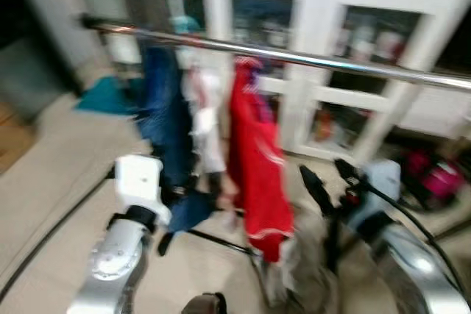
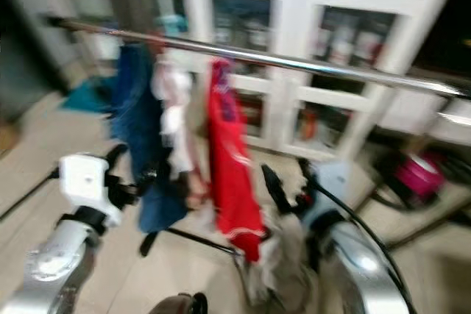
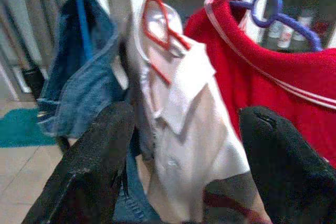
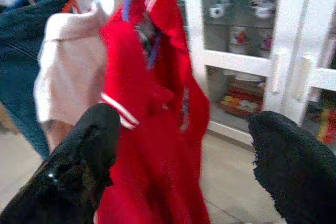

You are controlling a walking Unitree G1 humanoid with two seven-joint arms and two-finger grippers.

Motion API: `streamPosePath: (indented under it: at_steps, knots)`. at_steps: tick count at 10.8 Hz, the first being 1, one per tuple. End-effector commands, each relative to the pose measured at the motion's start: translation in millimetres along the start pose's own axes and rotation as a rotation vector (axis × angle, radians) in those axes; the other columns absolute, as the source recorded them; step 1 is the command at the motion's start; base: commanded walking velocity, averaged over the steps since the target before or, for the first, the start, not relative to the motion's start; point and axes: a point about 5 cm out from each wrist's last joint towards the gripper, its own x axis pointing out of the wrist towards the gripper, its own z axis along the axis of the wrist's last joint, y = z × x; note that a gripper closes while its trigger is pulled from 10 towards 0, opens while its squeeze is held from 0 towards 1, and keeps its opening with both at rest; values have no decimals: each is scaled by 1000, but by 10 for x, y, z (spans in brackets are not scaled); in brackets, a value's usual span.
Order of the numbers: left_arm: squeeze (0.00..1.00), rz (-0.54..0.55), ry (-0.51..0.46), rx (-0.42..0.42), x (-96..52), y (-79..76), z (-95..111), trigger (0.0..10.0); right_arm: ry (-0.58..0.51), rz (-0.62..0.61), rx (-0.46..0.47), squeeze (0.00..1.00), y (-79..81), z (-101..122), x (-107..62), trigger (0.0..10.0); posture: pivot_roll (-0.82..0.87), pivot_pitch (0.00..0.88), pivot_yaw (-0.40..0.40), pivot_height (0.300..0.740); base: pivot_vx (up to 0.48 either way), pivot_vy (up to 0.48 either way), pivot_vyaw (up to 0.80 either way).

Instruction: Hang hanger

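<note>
A blurred view from the robot's head looks down on a silver clothes rail (image 1: 309, 59) that runs across the scene from the 10 o'clock side to the 3 o'clock side. Three garments hang from it side by side. Furthest toward 9 o'clock is a blue denim garment (image 1: 163, 119) on a blue hanger (image 3: 82, 22). Next to it, touching, hangs a white shirt (image 3: 184, 129) on a red hanger (image 3: 157, 22). Toward 3 o'clock from that is a red garment (image 1: 256, 159) on a purple hanger (image 3: 281, 17), its hook over the rail.

The left hand (image 3: 181, 171) is raised in front of the white shirt, its two black fingers (image 3: 92, 171) spread apart with nothing between them. The left arm's white wrist block sits at about 7 o'clock in the head view. The right hand (image 4: 181, 161) is raised before the red garment, its black fingers (image 4: 84, 166) also spread apart and holding nothing. In the head view it stands at about 4 o'clock, just beside the red garment's lower hem.

Behind the rail stands a white cabinet (image 1: 412, 49) with glass doors and small items on its shelves. A teal mat (image 1: 103, 97) lies on the pale floor (image 1: 51, 174) at about 9 o'clock, and a pink object (image 1: 434, 178), too blurred to identify, sits at 3 o'clock.
</note>
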Motion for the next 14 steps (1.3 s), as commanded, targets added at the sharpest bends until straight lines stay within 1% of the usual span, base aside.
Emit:
streamPosePath:
  at_steps: [1, 2, 3, 4, 5, 6, 7, 8, 9, 10, 11, 12, 13, 14]
  knots:
    - [0, -14, 1, -4, 12, 3, 17, 10000, -49, -2, 4, 1000, 9, 87, -18, 10000, -73, 42, 79, 740, 0, 0, 800]
    - [0, -34, 15, 0, 58, 40, 8, 10000, -84, -60, 17, 1000, 3, 151, 41, 10000, -89, 53, 94, 740, 0, 0, 800]
    - [0, -21, -6, -9, 69, 81, 20, 10000, -112, -91, 31, 1000, 8, 179, 68, 10000, -101, 32, 94, 740, 0, 0, 800]
    - [0, -3, -7, 2, 104, 95, -4, 10000, -121, -108, 17, 1000, 2, 195, 98, 10000, -95, 27, 87, 740, 0, 0, 800]
    - [0, -1, -11, -6, 124, 76, 4, 10000, -126, -116, 11, 1000, -8, 209, 123, 10000, -96, 27, 86, 740, 0, 0, 0]
    - [0, 8, -23, -26, 139, 73, 42, 10000, -116, -100, 2, 1000, 16, 256, 174, 10000, -95, 42, 78, 740, 0, 375, 0]
    - [0, 23, -15, -31, 96, 56, 37, 10000, -125, -87, 6, 1000, 7, 317, 173, 10000, -75, 73, 61, 740, 0, 439, -800]
    - [0, 40, -2, -26, 58, 58, 6, 10000, -109, -99, 7, 1000, -26, 287, 194, 10000, -61, 85, 51, 740, 0, 435, -800]
    - [0, 49, 13, -13, 17, 71, -5, 10000, -84, -106, 3, 1000, -24, 253, 206, 10000, -60, 91, 38, 740, 0, 480, -800]
    - [0, 73, 24, -4, 7, 108, -3, 10000, -70, -106, 4, 1000, 5, 258, 203, 10000, -61, 100, 41, 740, 0, 480, -800]
    - [0, 71, 23, 2, 34, 111, 1, 10000, -71, -113, 7, 1000, -1, 263, 192, 10000, -63, 96, 51, 740, 0, 480, -800]
    - [0, 72, 28, 22, 70, 126, -1, 10000, -68, -140, 13, 1000, -13, 260, 185, 10000, -70, 102, 42, 740, 0, 480, -800]
    - [0, 67, 3, 3, 104, 127, 64, 10000, -93, -122, 70, 1000, 21, 322, 215, 10000, -56, 108, 40, 740, 0, 480, -800]
    - [0, 82, 11, -1, 101, 152, 50, 10000, -79, -80, 36, 1000, 84, 307, 267, 10000, -66, 101, 40, 740, 0, 461, -800]
